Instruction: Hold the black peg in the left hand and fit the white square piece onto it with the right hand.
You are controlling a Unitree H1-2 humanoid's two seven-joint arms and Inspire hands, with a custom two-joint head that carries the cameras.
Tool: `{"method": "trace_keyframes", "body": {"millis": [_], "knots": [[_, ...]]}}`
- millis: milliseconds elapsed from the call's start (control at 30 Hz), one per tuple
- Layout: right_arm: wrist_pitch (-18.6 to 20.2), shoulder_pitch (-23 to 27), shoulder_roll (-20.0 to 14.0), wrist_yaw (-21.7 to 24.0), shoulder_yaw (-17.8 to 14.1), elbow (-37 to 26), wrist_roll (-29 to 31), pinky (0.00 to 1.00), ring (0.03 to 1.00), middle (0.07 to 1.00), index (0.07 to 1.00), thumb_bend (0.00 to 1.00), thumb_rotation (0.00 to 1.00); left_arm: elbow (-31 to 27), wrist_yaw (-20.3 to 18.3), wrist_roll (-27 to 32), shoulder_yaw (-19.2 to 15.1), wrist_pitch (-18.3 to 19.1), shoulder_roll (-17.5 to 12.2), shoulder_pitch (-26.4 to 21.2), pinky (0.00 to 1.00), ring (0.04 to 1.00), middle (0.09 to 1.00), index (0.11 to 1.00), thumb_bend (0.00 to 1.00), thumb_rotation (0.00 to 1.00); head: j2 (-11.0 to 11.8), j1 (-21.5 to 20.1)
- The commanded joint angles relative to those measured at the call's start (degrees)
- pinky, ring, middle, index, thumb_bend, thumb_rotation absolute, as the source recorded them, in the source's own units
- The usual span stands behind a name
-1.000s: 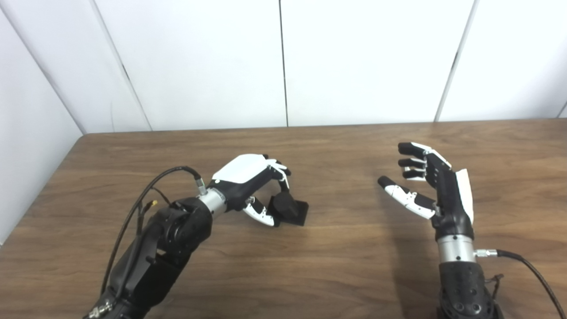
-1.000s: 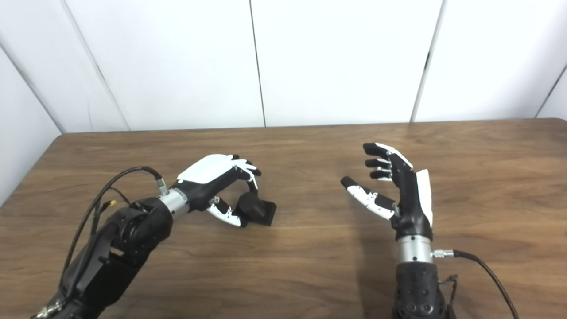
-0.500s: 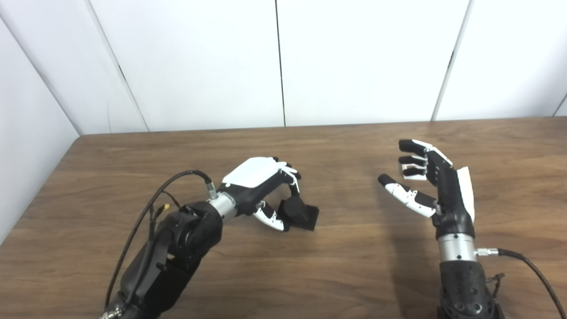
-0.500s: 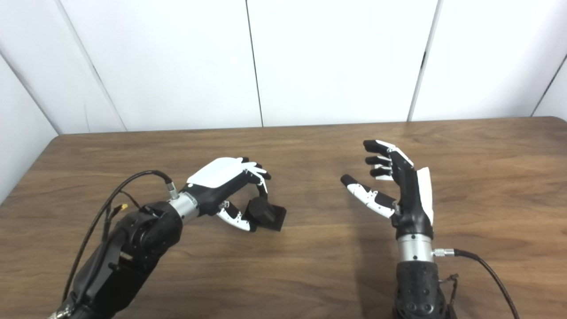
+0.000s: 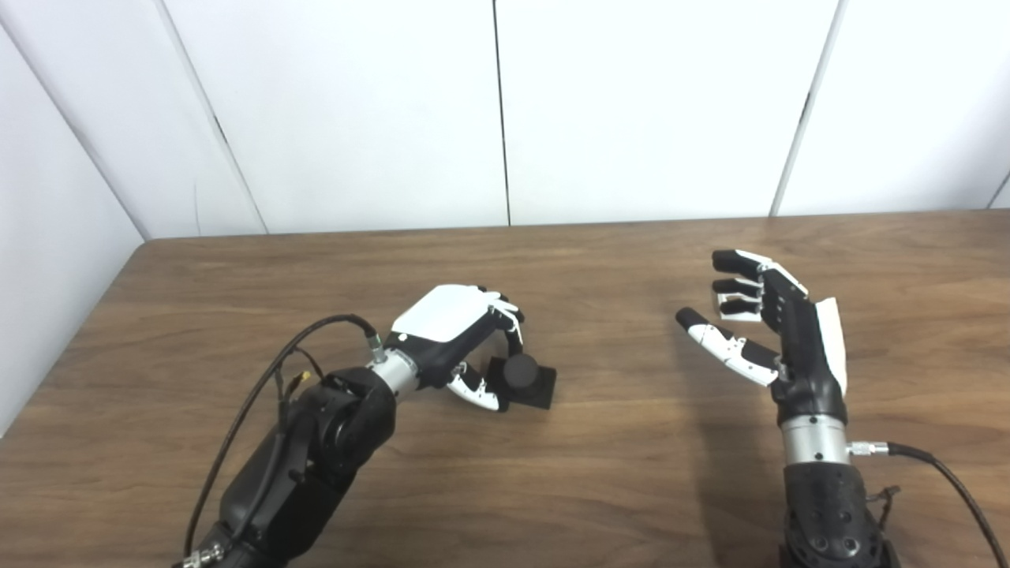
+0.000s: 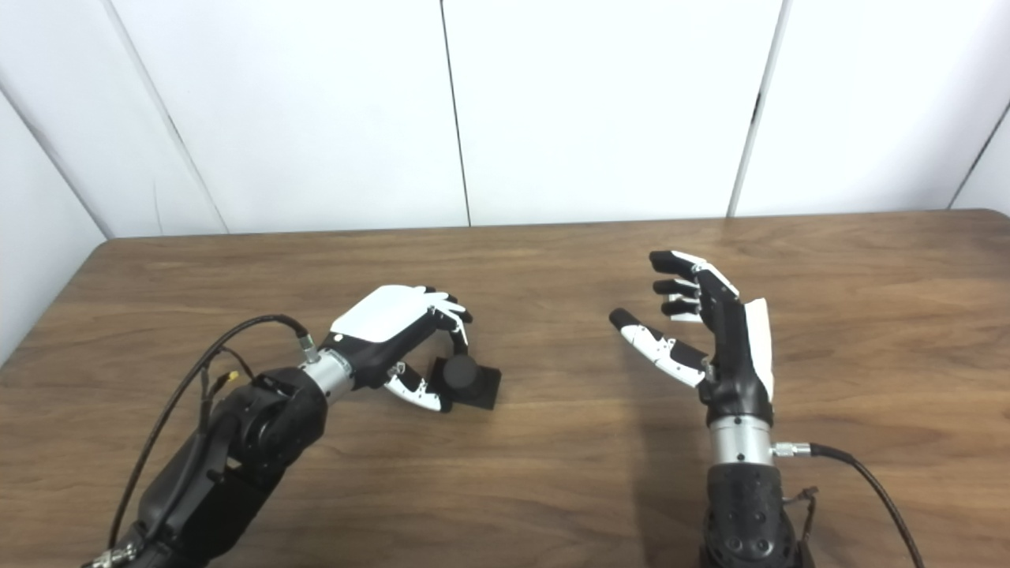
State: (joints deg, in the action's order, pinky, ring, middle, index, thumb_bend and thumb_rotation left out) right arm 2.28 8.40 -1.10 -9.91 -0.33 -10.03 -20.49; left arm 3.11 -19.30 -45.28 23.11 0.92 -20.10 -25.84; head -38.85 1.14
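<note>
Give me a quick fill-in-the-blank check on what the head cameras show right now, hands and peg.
1. The left hand has its fingers closed around the ____ peg.
2. The peg's square base sits on the ____ table.
3. The right hand is ____, holding nothing.
4. The white square piece is ____ in either view.

Missing words: black; wooden; open; not visible

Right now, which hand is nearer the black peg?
Left. The left hand is curled over the black peg, fingers at it. The right hand is held open, empty, well off to the peg's right above the table.
</note>
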Motion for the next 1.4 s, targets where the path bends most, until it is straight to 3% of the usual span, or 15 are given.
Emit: {"method": "trace_keyframes", "body": {"millis": [0,200,567,1367], "knots": [[-0.8,1.93,0.0,-0.25,-0.21,-2.39,0.2,0.58,0.67,0.732,0.7,0.7,0.23,1.33,0.66,-3.0,0.92,0.32,-0.48,-1.51,0.96,0.929,0.851,0.489,0.52,0.07,-0.04,0.02],[-1.31,2.19,-0.14,-0.26,-0.18,-2.61,0.29,0.57,0.661,0.727,0.697,0.7,0.2,2.53,1.87,-3.64,1.88,0.17,-0.54,-1.69,0.96,0.921,0.848,0.489,0.52,0.07,-0.27,-0.52],[0.4,3.59,-2.82,0.58,-0.91,-4.8,-0.71,0.57,0.674,0.745,0.711,0.71,0.22,2.42,0.71,-4.76,2.93,0.84,-1.1,-1.83,0.96,0.93,0.877,0.495,0.52,0.08,-0.71,-1.07],[0.32,3.12,-3.09,0.49,-0.93,-5.49,-0.31,0.58,0.67,0.741,0.709,0.71,0.21,2.13,-0.48,-5.26,2.76,1.85,-1.54,-2.29,0.95,0.94,0.892,0.497,0.52,0.08,-1.35,-0.74]]}}
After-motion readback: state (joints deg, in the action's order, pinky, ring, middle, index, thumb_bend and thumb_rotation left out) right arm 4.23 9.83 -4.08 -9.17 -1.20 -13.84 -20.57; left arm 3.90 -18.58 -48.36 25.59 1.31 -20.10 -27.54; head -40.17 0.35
